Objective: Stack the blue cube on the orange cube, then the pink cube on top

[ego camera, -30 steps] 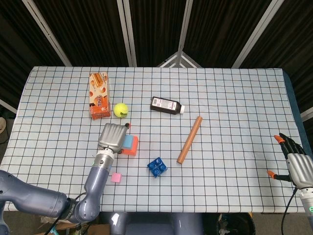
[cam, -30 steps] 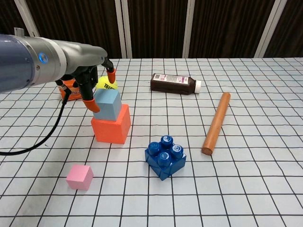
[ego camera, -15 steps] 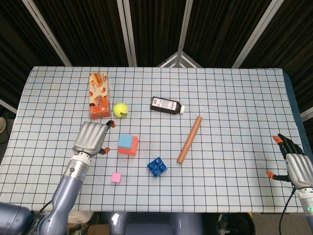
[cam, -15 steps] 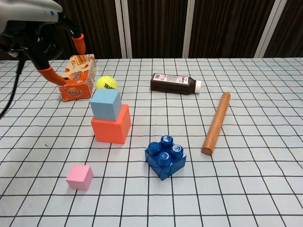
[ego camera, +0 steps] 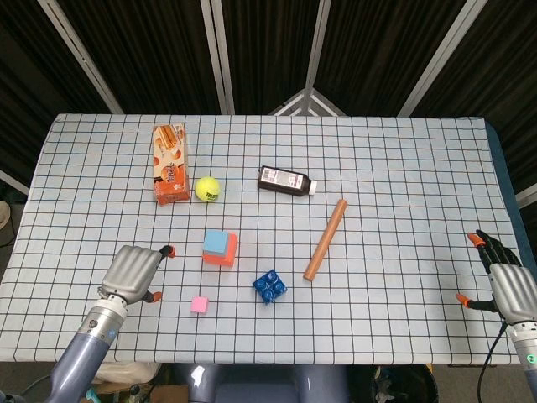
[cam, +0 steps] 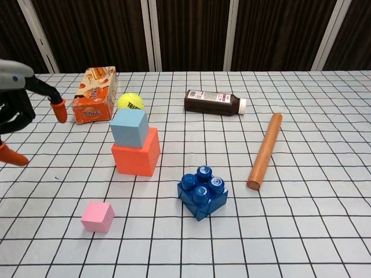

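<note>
The light blue cube (ego camera: 216, 243) (cam: 130, 128) sits on the orange cube (ego camera: 227, 252) (cam: 137, 153) left of the table's middle. In front of them and further left, the small pink cube (ego camera: 199, 304) (cam: 97, 216) lies alone on the checked cloth. My left hand (ego camera: 131, 272) (cam: 16, 119) hovers to the left of the stack and the pink cube, fingers spread, holding nothing. At the far right edge my right hand (ego camera: 507, 283) hovers with fingers apart and empty; the chest view does not show it.
A blue stud brick (ego camera: 269, 287) (cam: 202, 192) lies right of the stack, a brown wooden rod (ego camera: 325, 239) (cam: 265, 150) further right. Behind are a yellow tennis ball (ego camera: 207, 189) (cam: 130, 102), an orange snack box (ego camera: 169, 163) (cam: 93, 95) and a dark bottle (ego camera: 287, 181) (cam: 215, 102) on its side.
My left hand has let go of the blue cube, which stays on the orange cube, and has drawn back to the left and toward the near edge. The right hand has barely moved.
</note>
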`<action>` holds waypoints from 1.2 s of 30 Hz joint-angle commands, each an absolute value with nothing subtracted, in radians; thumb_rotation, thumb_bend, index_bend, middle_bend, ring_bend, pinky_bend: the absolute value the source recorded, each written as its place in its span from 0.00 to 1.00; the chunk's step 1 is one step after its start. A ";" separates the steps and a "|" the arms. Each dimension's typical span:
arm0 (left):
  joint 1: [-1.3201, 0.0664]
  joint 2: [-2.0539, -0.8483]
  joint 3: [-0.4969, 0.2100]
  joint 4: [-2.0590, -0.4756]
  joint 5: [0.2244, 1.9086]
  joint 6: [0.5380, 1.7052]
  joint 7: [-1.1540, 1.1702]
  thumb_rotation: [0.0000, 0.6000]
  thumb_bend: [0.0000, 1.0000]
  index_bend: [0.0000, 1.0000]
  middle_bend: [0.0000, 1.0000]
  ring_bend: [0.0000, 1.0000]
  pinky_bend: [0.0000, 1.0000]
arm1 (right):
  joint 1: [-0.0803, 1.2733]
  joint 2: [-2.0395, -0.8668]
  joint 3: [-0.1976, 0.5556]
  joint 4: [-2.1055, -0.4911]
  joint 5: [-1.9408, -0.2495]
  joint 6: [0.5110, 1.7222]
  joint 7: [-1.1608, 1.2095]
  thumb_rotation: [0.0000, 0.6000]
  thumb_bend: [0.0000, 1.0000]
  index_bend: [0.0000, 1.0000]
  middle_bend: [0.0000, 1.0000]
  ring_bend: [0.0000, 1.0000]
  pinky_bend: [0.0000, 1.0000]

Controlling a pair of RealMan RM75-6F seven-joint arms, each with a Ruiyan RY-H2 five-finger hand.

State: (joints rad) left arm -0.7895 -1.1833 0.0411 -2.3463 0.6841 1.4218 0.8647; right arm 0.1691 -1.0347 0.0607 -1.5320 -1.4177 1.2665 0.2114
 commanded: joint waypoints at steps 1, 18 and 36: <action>-0.777 -1.217 0.059 -2.316 0.677 1.408 0.873 1.00 0.08 0.31 0.78 0.74 0.82 | 0.171 -1.035 0.061 -1.530 -1.415 1.263 0.212 1.00 0.13 0.00 0.02 0.06 0.13; -0.776 -1.347 0.078 -2.181 0.660 1.282 0.856 1.00 0.08 0.32 0.79 0.75 0.82 | 0.181 -1.040 0.062 -1.529 -1.405 1.239 0.200 1.00 0.13 0.00 0.02 0.06 0.13; -0.806 -1.477 0.065 -2.106 0.606 1.298 0.943 1.00 0.12 0.33 0.79 0.75 0.83 | 0.180 -1.036 0.060 -1.516 -1.413 1.240 0.233 1.00 0.13 0.00 0.02 0.06 0.13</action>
